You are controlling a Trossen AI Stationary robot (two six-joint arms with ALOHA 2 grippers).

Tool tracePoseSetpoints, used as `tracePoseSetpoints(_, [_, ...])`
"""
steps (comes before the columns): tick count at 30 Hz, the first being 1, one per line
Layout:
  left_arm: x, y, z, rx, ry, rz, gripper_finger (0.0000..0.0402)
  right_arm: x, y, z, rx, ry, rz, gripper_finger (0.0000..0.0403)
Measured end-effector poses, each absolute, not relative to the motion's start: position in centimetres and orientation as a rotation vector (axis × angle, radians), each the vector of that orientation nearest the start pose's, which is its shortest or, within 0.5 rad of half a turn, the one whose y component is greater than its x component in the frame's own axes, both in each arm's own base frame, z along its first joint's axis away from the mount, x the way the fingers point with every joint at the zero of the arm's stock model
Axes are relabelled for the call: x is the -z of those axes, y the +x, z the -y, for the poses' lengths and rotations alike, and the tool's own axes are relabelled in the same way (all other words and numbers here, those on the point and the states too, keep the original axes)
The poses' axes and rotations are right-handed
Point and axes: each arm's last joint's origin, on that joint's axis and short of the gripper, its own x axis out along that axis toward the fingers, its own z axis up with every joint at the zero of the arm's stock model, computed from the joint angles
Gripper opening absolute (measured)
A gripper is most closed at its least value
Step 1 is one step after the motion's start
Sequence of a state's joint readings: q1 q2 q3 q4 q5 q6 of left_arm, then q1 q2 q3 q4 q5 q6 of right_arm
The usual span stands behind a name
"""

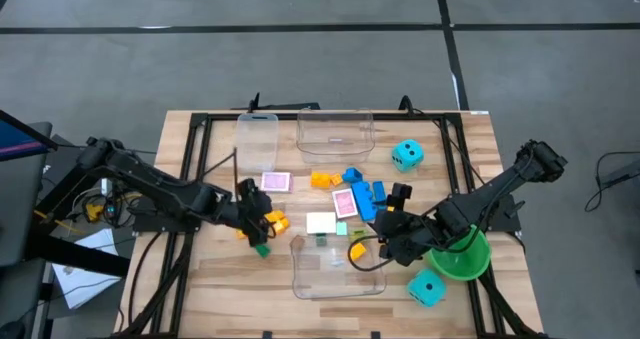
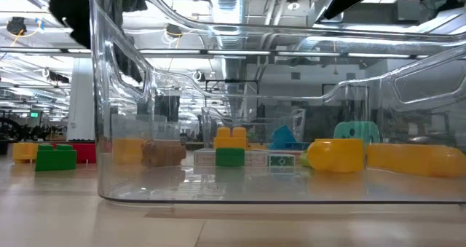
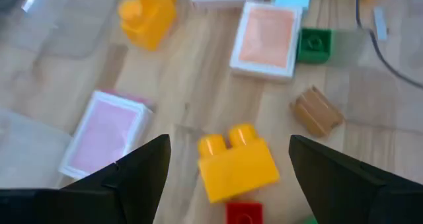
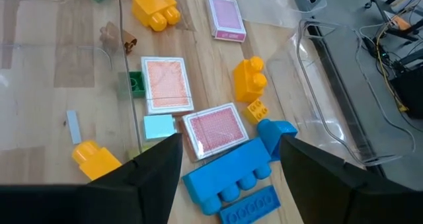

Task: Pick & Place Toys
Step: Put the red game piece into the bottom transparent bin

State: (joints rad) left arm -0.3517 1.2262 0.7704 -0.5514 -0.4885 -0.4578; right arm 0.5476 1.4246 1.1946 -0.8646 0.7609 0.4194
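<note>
Toys (image 1: 345,194) lie scattered on wooden table (image 1: 205,279), grey floor (image 1: 300,69) around.

Light wooden table (image 1: 210,279) on black frame. Lying on it: clear tubs (image 1: 335,134), pink-backed cards (image 1: 276,182), scattered bricks (image 1: 365,201) in blue, yellow, orange, red, green at centre, two cyan dice (image 1: 407,157), green bowl (image 1: 462,261) near right edge.

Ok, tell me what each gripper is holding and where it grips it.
Nothing. The left gripper is open above a yellow brick; the right gripper is open above the blue bricks.
</note>
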Motion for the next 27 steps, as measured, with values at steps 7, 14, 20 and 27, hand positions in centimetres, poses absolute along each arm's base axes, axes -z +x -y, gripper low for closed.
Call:
tracePoseSetpoints(7, [-19.9,22.3,7.7,-0.339,-0.022,-0.946,0.0293,-28.8,24.4,-12.6,0.36,-0.277,-0.798,0.0244])
tracePoseSetpoints(14, [-18.1,21.8,8.8,-0.375,-0.05,-1.034,0.029,-28.8,24.4,-12.6,0.358,-0.276,-0.799,0.0244])
tracePoseSetpoints(20, [-16.5,20.5,8.7,-0.428,-0.093,-1.064,0.029,-28.8,24.4,-12.6,0.358,-0.275,-0.8,0.0244])
tracePoseSetpoints(27, [-14.2,19.4,8.2,-0.458,-0.165,-1.047,0.029,-28.8,24.4,-12.6,0.357,-0.275,-0.8,0.0244])
